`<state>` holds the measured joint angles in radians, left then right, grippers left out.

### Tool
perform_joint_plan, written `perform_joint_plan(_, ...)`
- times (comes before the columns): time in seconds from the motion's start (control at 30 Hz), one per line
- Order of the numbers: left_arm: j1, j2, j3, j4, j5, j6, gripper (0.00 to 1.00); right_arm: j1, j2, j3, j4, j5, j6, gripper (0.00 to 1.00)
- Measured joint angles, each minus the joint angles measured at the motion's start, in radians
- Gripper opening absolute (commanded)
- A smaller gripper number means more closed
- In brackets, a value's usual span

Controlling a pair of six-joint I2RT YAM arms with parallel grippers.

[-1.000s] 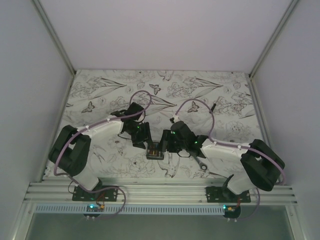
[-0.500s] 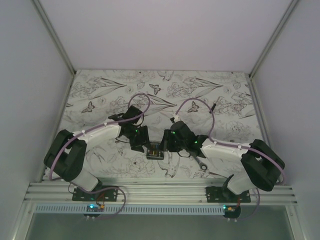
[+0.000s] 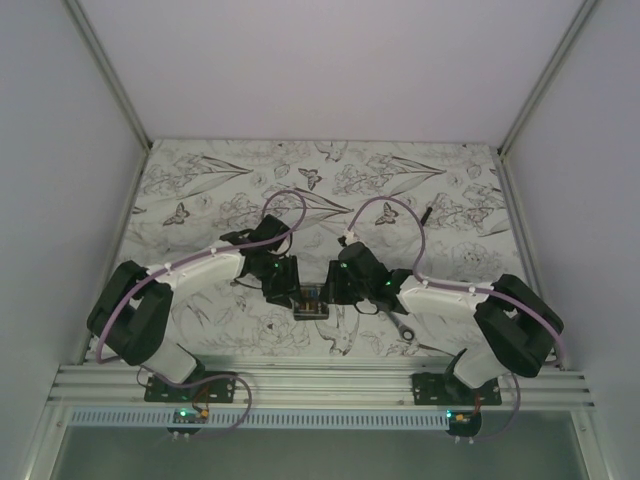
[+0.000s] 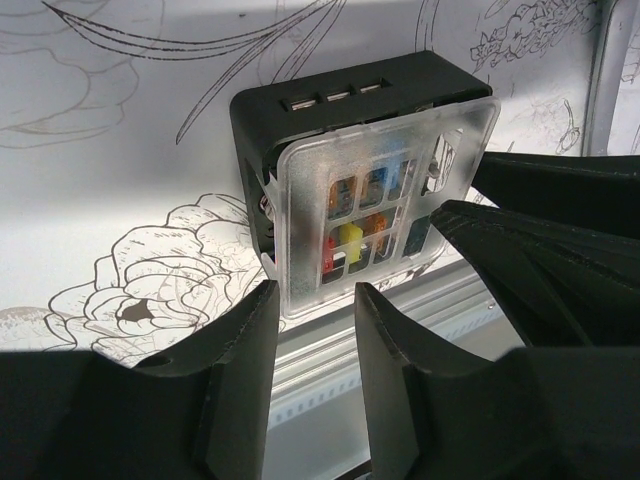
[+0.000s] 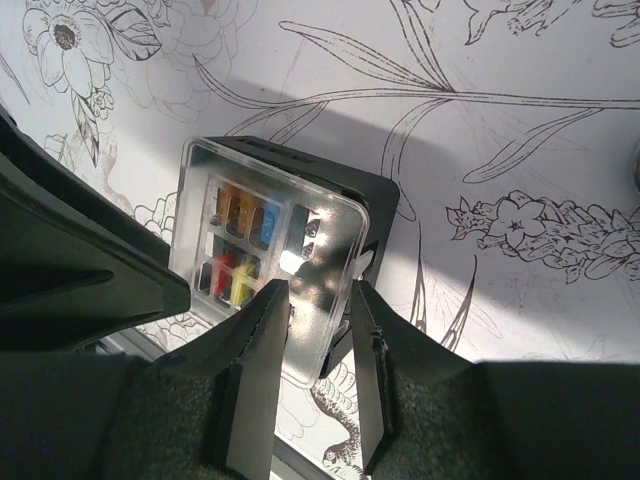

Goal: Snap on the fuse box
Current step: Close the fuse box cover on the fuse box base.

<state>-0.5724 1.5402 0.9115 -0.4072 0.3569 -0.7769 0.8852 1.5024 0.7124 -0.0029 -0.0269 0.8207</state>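
- The fuse box (image 3: 310,299) sat on the flower-printed table (image 3: 200,190), toward 6 o'clock of the cloth and about midway between the two arms.
- Its black body lay flat, so the face with the fuses pointed up.
- A clear lid (image 4: 385,200) lay over that face, and orange, blue, yellow and red fuses (image 4: 350,238) showed through it.
- The left gripper (image 4: 315,291) stood at the box's 9 o'clock in the top view. Its fingers were partly apart, with the lid's lower corner showing in the gap.
- Whether those fingers pinched the lid or only stood in front of it could not be told.
- The right gripper (image 5: 316,292) stood at the box's 3 o'clock, facing the left one. Its fingers were also partly apart, with the lid's near corner between them.
- Contact there could not be judged either.
- A silver wrench (image 3: 401,325) lay at the box's 4 o'clock, partly under the right arm.
- A thin black stick (image 3: 428,213) lay at about 1 o'clock, well apart from the box.
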Motion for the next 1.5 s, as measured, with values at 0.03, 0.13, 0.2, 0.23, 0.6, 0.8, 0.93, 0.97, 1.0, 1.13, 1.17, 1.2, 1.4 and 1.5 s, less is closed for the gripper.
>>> perform_joint_plan(0.03, -0.002, 0.000, 0.000, -0.002, 0.000, 0.000, 0.38, 0.000, 0.000, 0.000, 0.000, 0.000, -0.001, 0.36)
perform_joint_plan(0.13, -0.005, 0.000, 0.000, -0.005, -0.001, 0.000, 0.40, 0.000, 0.000, 0.001, -0.001, -0.001, -0.003, 0.38)
perform_joint_plan(0.2, -0.009, 0.000, 0.000, -0.005, -0.004, 0.000, 0.41, 0.000, 0.000, 0.001, 0.000, -0.001, -0.006, 0.41)
perform_joint_plan(0.23, -0.011, 0.000, 0.000, -0.005, -0.005, 0.001, 0.42, 0.001, 0.000, 0.001, 0.000, -0.001, -0.009, 0.43)
perform_joint_plan(0.6, -0.009, -0.023, -0.023, -0.005, -0.012, 0.000, 0.52, 0.003, -0.058, 0.002, -0.035, 0.026, -0.047, 0.69)
perform_joint_plan(0.8, -0.011, -0.030, -0.031, -0.005, -0.013, -0.016, 0.52, 0.003, -0.094, -0.008, -0.034, 0.018, -0.032, 0.72)
perform_joint_plan(0.93, -0.020, -0.028, -0.031, -0.004, -0.016, -0.020, 0.51, 0.003, -0.089, -0.048, -0.022, -0.004, -0.003, 0.68)
perform_joint_plan(0.97, -0.024, -0.026, -0.031, -0.004, -0.016, -0.021, 0.51, 0.003, -0.084, -0.054, -0.021, -0.009, 0.003, 0.67)
perform_joint_plan(1.0, -0.027, -0.022, -0.029, -0.004, -0.015, -0.023, 0.50, 0.005, -0.076, -0.058, -0.016, -0.013, 0.008, 0.66)
perform_joint_plan(1.13, -0.042, 0.005, -0.018, 0.001, -0.018, -0.027, 0.48, 0.018, -0.046, -0.060, 0.016, -0.040, 0.032, 0.61)
perform_joint_plan(1.17, -0.048, 0.009, -0.016, 0.004, -0.018, -0.031, 0.48, 0.022, -0.041, -0.060, 0.029, -0.047, 0.037, 0.60)
perform_joint_plan(1.2, -0.055, 0.011, -0.013, 0.008, -0.019, -0.035, 0.48, 0.026, -0.036, -0.060, 0.043, -0.057, 0.042, 0.59)
perform_joint_plan(1.4, -0.072, 0.011, -0.012, 0.004, -0.048, -0.057, 0.48, 0.030, -0.018, -0.064, 0.082, -0.070, 0.056, 0.51)
perform_joint_plan(1.5, -0.084, 0.013, -0.012, 0.001, -0.068, -0.066, 0.48, 0.029, -0.013, -0.069, 0.100, -0.074, 0.059, 0.50)
